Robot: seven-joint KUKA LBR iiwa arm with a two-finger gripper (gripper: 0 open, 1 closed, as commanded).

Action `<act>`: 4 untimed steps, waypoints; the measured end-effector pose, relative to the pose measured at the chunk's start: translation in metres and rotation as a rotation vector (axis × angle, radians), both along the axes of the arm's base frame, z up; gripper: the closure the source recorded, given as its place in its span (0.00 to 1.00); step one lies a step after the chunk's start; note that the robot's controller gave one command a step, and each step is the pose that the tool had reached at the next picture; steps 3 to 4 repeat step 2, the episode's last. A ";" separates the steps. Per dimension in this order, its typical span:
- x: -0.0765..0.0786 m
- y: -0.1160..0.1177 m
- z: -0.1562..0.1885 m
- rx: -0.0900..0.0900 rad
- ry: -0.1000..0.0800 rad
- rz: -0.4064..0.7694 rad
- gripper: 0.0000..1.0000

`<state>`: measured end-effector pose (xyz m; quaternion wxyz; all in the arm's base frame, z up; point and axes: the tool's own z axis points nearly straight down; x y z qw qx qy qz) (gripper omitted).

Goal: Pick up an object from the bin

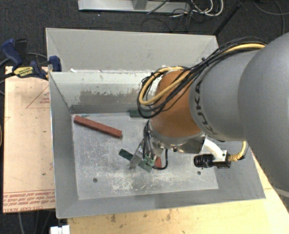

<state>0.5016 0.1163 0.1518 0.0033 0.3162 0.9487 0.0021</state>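
My gripper (143, 161) is down at the bin floor, a little in front of the middle. A small dark green piece (126, 154) lies right at its left side, partly hidden by the gripper; whether it is gripped I cannot tell. A long red-brown flat stick (97, 126) lies slanted on the floor to the upper left, apart from the gripper.
Another small dark green bit (134, 113) sits at the foot of the back wall. The arm with its orange cover and cables hangs over the bin's right half and hides the floor there. Bare floor shows at the front left.
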 end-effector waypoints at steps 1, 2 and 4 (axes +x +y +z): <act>0.001 0.000 0.013 -0.001 0.005 0.003 1.00; 0.002 0.001 0.037 -0.001 0.004 0.006 1.00; 0.002 0.001 0.037 -0.001 0.004 0.006 1.00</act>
